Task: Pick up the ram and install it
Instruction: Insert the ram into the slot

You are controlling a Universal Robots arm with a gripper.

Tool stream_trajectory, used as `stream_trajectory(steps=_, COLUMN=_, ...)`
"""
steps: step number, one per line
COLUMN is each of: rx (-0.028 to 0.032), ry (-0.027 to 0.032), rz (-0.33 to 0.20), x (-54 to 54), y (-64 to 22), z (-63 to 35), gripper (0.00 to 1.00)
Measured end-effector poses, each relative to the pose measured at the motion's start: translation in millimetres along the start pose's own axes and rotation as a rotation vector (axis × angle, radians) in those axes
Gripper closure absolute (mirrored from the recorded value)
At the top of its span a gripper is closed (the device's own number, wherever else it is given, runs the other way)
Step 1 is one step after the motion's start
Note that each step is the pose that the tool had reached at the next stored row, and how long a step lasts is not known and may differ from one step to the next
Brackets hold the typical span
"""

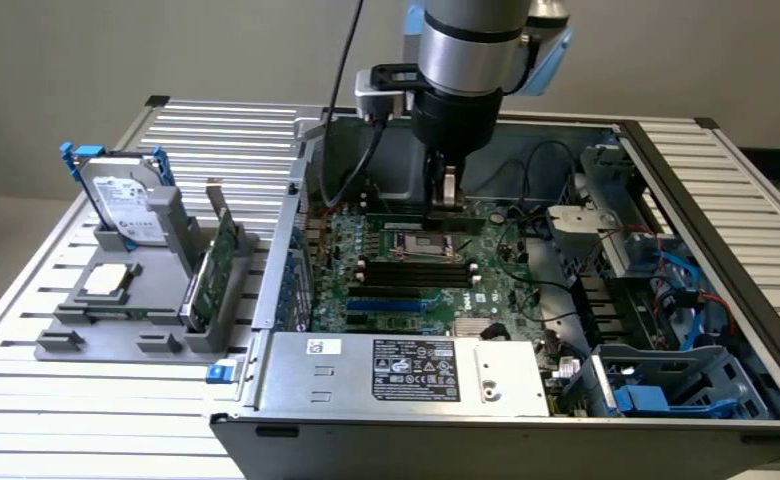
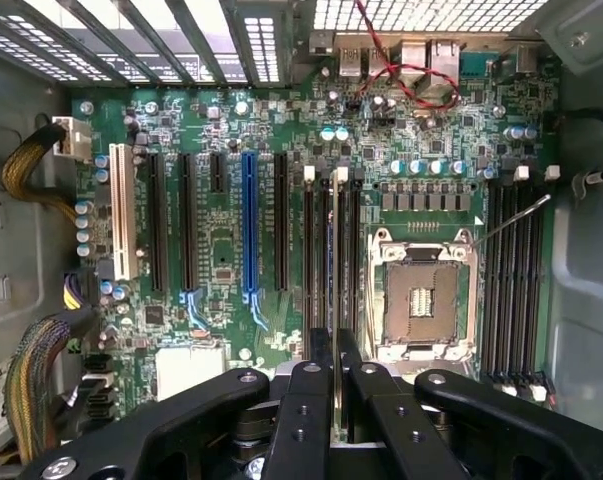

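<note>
My gripper [image 1: 446, 190] reaches down into the open computer case and is shut on the ram [image 2: 334, 250]. In the wrist view the ram appears edge-on as a thin pale strip running out from between the black fingers [image 2: 319, 352]. It is lined up lengthwise over the black memory slots [image 2: 321, 262] beside the CPU socket [image 2: 421, 300]. In the exterior view the ram [image 1: 450, 188] hangs upright just above the motherboard [image 1: 417, 290], over the slots on the near side of the socket [image 1: 424, 240]. Whether it touches a slot I cannot tell.
More memory slots [image 2: 511, 285] lie on the socket's other side. The case walls [image 1: 710, 230] and cables [image 2: 31, 170] hem in the board. Outside, on the exterior view's left, a grey holder [image 1: 137, 330] carries a hard drive [image 1: 123, 205], a green card with a bracket [image 1: 217, 265] and a CPU chip [image 1: 107, 282].
</note>
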State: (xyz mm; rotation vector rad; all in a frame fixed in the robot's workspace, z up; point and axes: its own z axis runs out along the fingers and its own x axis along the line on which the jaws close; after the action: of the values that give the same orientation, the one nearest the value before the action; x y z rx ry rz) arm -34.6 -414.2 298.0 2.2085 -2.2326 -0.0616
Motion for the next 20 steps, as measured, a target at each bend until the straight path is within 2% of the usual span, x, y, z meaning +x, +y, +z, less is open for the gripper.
stream_trajectory(steps=20, rx=0.0002, ry=-0.0002, rz=0.004, x=4.9, y=-0.4, z=36.3, gripper=0.86)
